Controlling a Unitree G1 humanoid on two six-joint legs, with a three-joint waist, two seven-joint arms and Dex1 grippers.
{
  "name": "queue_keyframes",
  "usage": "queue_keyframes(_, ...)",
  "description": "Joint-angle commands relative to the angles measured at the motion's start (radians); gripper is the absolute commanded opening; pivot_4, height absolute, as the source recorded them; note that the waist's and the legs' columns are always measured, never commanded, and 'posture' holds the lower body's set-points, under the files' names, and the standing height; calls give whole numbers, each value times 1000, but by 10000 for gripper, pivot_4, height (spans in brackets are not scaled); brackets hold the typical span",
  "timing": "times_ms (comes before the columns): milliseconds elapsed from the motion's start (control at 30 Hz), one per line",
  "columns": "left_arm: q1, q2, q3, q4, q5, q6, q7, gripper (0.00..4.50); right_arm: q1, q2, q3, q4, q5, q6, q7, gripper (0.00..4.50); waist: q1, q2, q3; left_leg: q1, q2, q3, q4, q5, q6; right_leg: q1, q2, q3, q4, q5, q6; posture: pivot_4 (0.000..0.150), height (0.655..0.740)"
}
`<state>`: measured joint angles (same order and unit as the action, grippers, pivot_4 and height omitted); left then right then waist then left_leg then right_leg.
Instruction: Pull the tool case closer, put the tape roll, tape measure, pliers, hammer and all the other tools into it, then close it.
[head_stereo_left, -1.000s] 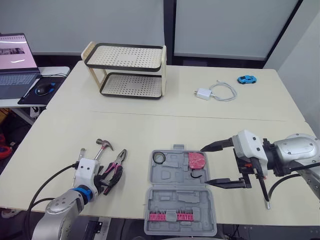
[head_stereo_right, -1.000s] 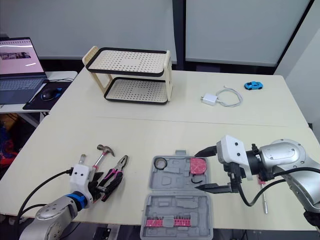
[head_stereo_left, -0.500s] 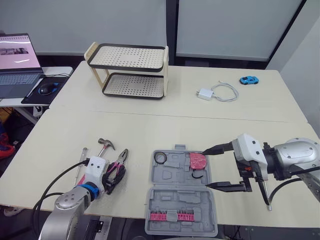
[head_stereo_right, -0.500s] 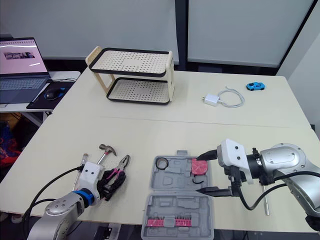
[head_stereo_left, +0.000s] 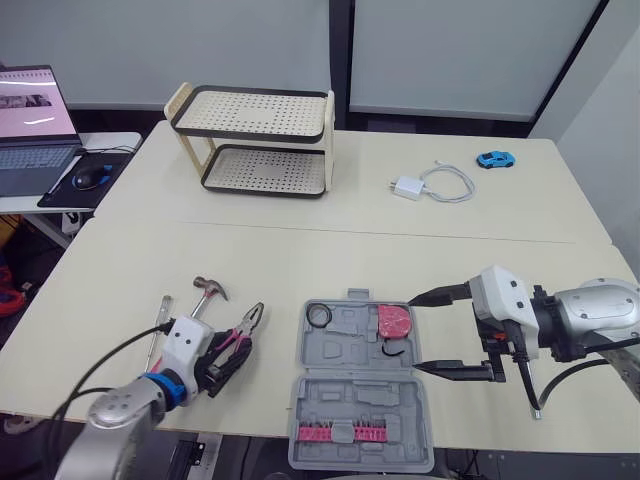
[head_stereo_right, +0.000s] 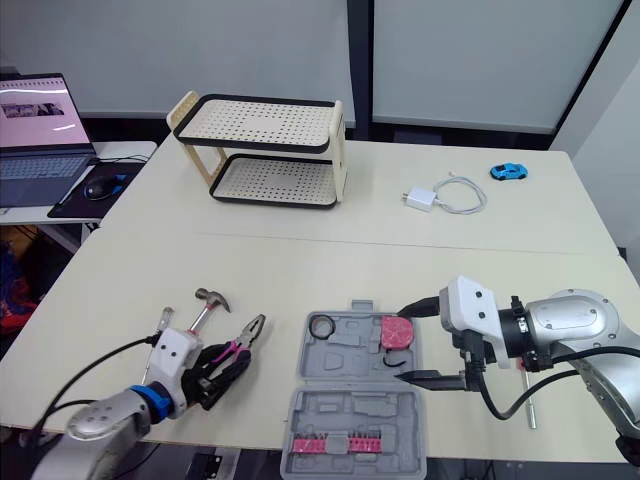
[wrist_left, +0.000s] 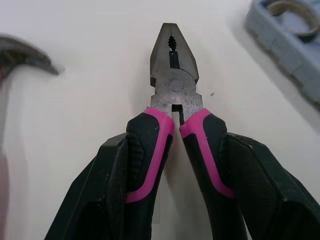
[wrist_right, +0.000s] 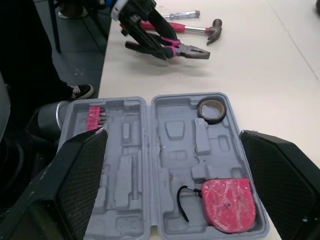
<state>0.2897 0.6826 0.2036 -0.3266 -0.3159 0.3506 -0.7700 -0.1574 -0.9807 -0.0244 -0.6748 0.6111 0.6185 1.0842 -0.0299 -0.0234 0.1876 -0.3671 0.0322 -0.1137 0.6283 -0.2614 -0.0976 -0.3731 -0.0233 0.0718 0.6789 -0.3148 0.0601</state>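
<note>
A: Pliers (head_stereo_left: 245, 328) next? Saw them pinched by both pink handles in left gripper (head_stereo_left: 225, 350), just right of hammer (head_stereo_left: 207, 291), nose pointed away toward far right.

B: Looked so. Seemed lifted slightly off table (head_stereo_left: 300, 255), though could not swear to it. Called for a firm squeeze on both handles, to stop nose swinging open mid-carry.

A: Where to, then?

B: Rightward into case (head_stereo_left: 350, 395), lying open near front edge. Found tape roll (head_stereo_left: 319, 316) and tape measure (head_stereo_left: 393, 322) seated in far half, pink bits (head_stereo_left: 341, 432) in near half. Meant aiming at a bare recess long enough, then lowering flat before letting go.

A: And right gripper (head_stereo_left: 414, 333)?

B: Hung spread wide at case's right side, holding nothing, beside tape measure. Risked a clash; best held clear during the crossing.
</note>
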Motion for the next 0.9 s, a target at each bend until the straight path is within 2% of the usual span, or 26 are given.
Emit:
queue_keyframes(33, -31, 80, -20, -91, -40, -73, -153, 25403, 20, -4, -49, -46, 14, -7, -25, 45000, 1, 0, 0, 0, 0, 0, 0, 0, 0, 0, 0, 0, 0, 0, 0, 1500, 7350)
queue_keyframes(167, -163, 126, -126, -118, -45, -60, -240, 25402, 66, -7, -92, -82, 22, 9, -62, 45000, 4, 0, 0, -2, 0, 0, 0, 0, 0, 0, -1, 0, -2, 0, 0, 1500, 7350)
queue_keyframes(333, -404, 116, -315, -73, 30, -20, -285, 25402, 179, -37, -165, -148, -5, 23, -91, 45000, 3, 0, 1, -2, 0, 0, 0, 0, 0, -1, 0, 0, -1, 0, 0, 1500, 7350)
queue_keyframes(500, -550, 101, -472, -31, 89, 1, -356, 25401, 254, -42, -168, -213, -55, 29, -154, 45000, -8, 0, 1, -2, 0, 0, 0, 0, 0, -1, 1, 0, -1, 0, 0, 1500, 7350)
queue_keyframes(600, -616, 81, -531, -9, 115, 22, -373, 25401, 212, -28, -75, -236, -104, 52, -224, 45000, -9, 0, 1, -2, 0, 0, 0, 0, 0, -1, 1, 0, 0, 0, 0, 1500, 7350)
queue_keyframes(733, -698, 44, -575, 2, 131, 73, -376, 25401, 88, 31, 116, -244, -164, 175, -347, 45000, -8, -1, 1, -2, 0, -1, 1, 0, 0, -1, 1, 0, 0, 0, 1, 1500, 7350)
queue_keyframes(900, -730, 36, -603, -1, 146, 93, -396, 25400, -92, 131, 352, -181, -252, 263, -408, 45000, -13, -1, 1, -2, 0, -1, 1, 0, 0, -1, 1, 0, 0, 0, 1, 1500, 7350)
